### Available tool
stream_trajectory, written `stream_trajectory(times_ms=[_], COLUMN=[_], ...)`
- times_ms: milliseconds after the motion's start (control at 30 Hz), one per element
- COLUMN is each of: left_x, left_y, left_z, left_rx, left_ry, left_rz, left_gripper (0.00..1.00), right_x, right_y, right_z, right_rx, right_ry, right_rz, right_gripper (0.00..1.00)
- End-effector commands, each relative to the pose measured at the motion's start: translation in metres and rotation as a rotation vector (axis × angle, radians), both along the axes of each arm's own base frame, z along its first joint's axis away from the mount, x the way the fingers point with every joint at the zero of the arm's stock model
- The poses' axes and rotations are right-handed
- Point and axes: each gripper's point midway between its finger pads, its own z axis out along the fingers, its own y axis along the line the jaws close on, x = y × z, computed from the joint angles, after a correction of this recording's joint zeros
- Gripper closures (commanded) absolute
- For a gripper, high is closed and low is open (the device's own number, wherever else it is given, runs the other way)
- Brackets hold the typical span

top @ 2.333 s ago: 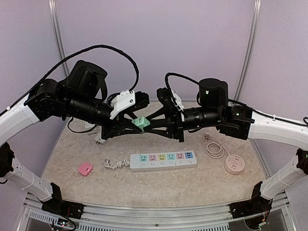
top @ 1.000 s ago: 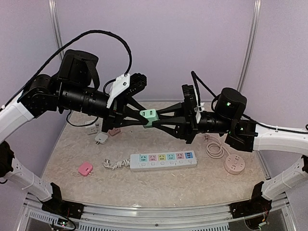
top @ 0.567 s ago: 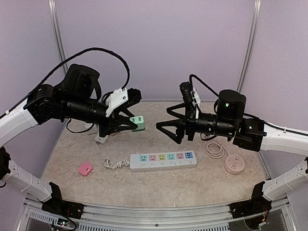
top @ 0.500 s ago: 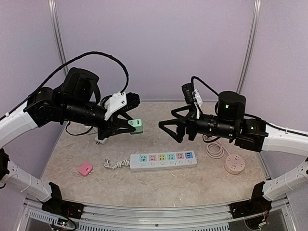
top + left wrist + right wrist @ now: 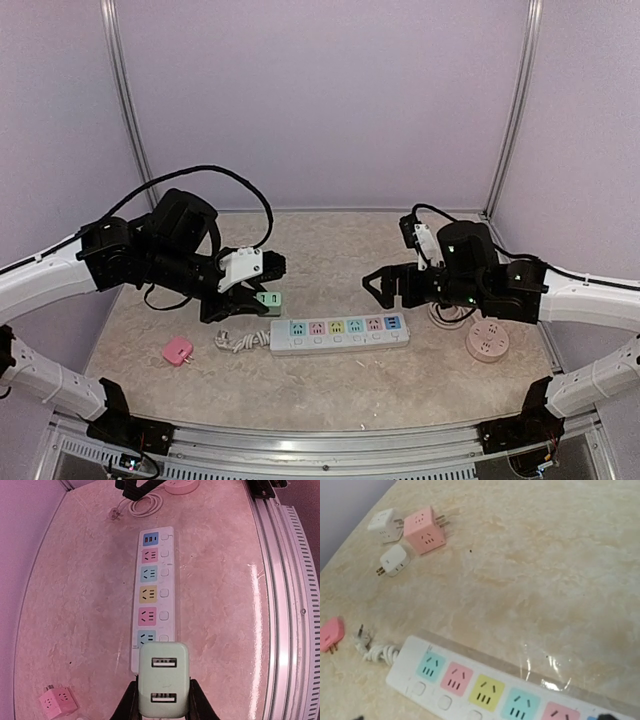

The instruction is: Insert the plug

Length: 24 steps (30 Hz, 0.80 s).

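Dropping toward the table (image 5: 330,385), my left fingers (image 5: 127,706) are clenching the green plug (image 5: 163,680) near the power strip (image 5: 152,595); right fingers (image 5: 378,281) are hanging released.

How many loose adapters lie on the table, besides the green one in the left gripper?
4. White cube, pink cube and small white plug clustered at far left; flat pink plug near left, by the strip's cord. The left arm may hide others.
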Motion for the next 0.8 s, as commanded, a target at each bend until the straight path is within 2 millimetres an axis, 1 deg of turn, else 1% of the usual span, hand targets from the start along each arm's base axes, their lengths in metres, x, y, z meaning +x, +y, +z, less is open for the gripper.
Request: stream_trajectory(times_ms=[0,33,67,100,167,267,300,400,533,667,733,767], left_x=[0.006,0.002,0.002,0.005,0.019,0.047,0.053,0.068,0.084,0.088,0.085,0.084], left_y=[-0.015,-0.014,-0.016,-0.019,-0.029,-0.043,-0.043,-0.038,-0.036,-0.038,-0.036,-0.036], left_z=[0.004,-0.002,-0.011,-0.014,-0.022,-0.026,-0.038,-0.061,-0.09,-0.117,-0.127,-0.131], left_rx=[-0.028,0.001,0.029,0.025,-0.023,-0.146,-0.158,-0.173,-0.186,-0.175,-0.171,-0.169], left_ry=[0.016,0.019,0.021,0.02,0.058,0.066,0.064,0.031,0.128,0.121,0.125,0.126], left_rz=[-0.091,-0.138,-0.169,-0.176,-0.136,-0.075,-0.079,-0.116,-0.141,-0.152,-0.15,-0.145], left_gripper=[1.0,1.0,1.0,1.0,1.0,1.0,1.0,1.0,1.0,1.0,1.0,1.0], right_x=[-0.002,-0.004,-0.003,-0.002,0.001,0.005,0.006,0.011,0.019,0.018,0.016,0.018], right_y=[0.002,0.004,0.005,0.004,0.001,-0.003,-0.004,-0.003,-0.001,0.003,0.005,0.006], right_z=[-0.014,-0.016,-0.019,-0.022,-0.025,-0.027,-0.03,-0.036,-0.043,-0.047,-0.05,-0.049], right_rx=[0.037,0.045,0.043,0.033,0.01,0.007,0.011,0.024,0.003,-0.021,-0.038,-0.046], right_ry=[0.027,0.046,0.067,0.084,0.104,0.108,0.103,0.07,0.053,0.045,0.041,0.03], right_rz=[0.024,0.043,0.044,0.042,0.033,0.009,0.005,0.0,-0.01,0.029,0.054,0.061], right_gripper=[0.0,0.01,0.0,0.0,0.0,0.0,0.0,0.0,0.0,0.0,0.0,0.0])
